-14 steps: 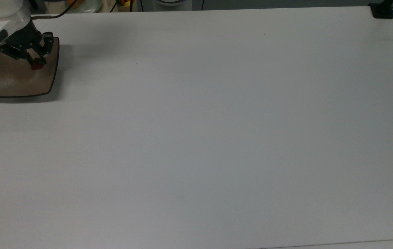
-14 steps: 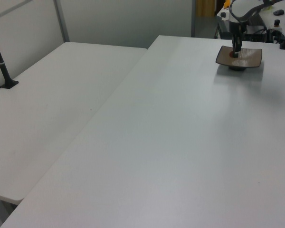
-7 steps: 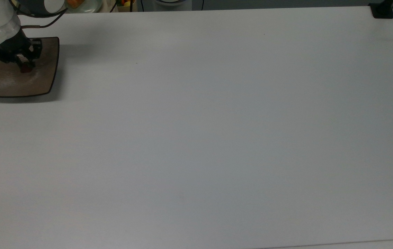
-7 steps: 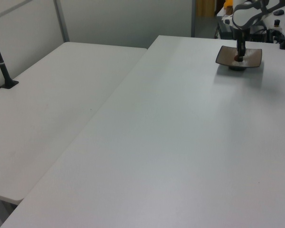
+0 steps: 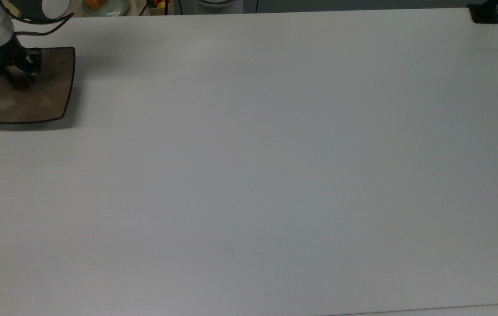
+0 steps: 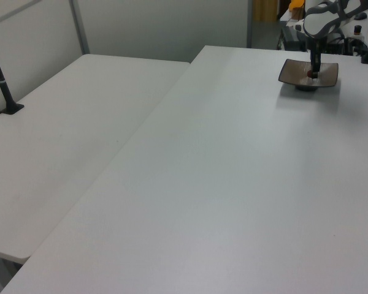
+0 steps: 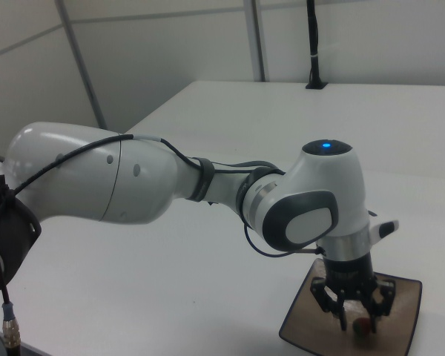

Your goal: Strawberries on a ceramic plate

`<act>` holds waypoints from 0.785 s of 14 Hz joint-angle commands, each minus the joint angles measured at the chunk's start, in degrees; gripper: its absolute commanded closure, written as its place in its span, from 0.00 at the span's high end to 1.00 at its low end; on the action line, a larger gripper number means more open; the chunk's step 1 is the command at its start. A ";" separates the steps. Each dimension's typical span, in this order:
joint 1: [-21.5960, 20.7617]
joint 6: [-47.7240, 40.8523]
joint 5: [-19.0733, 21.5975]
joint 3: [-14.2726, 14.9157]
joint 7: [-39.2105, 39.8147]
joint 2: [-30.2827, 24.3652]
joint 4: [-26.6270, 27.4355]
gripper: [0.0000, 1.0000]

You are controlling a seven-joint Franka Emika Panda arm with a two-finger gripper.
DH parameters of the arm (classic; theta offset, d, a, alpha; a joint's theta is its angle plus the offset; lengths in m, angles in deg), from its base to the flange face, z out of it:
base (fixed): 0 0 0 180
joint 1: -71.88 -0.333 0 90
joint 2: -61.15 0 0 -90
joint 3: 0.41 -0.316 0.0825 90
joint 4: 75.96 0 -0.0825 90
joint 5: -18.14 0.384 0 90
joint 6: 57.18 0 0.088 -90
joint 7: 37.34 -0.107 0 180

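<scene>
The square taupe-brown ceramic plate (image 5: 42, 103) sits at the far-left back corner of the white table in the top view, and I also see the plate (image 6: 328, 72) in the left view and the plate (image 7: 404, 326) in the right view. My gripper (image 5: 18, 81) hangs low over the plate's left half in the top view, pointing down. It is opening around the small dark-red strawberry (image 5: 20, 84), which shows between the fingers on the plate's surface. The right view has the gripper (image 7: 358, 322) around the strawberry (image 7: 363, 327); the left view shows the gripper (image 6: 311, 73) over the plate's middle.
A pale green dish (image 5: 99, 6) with orange contents stands beyond the table's back edge. A black clamp (image 5: 485, 15) sits at the top view's far-right corner. A second white table (image 6: 61, 141) with a black post (image 6: 3, 86) adjoins on the left view's left.
My gripper, now opening around the strawberry, has moved toward the top view's left across the plate, from near its right edge to its left half. The plate has stayed put.
</scene>
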 commanded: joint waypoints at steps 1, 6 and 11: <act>-0.61 0.31 0.39 0.26 -0.39 -1.31 -0.17 1.00; -6.14 -9.16 0.65 0.00 -7.32 -12.63 -0.35 1.00; -11.93 -21.20 1.18 0.00 -17.41 -23.53 -0.61 1.00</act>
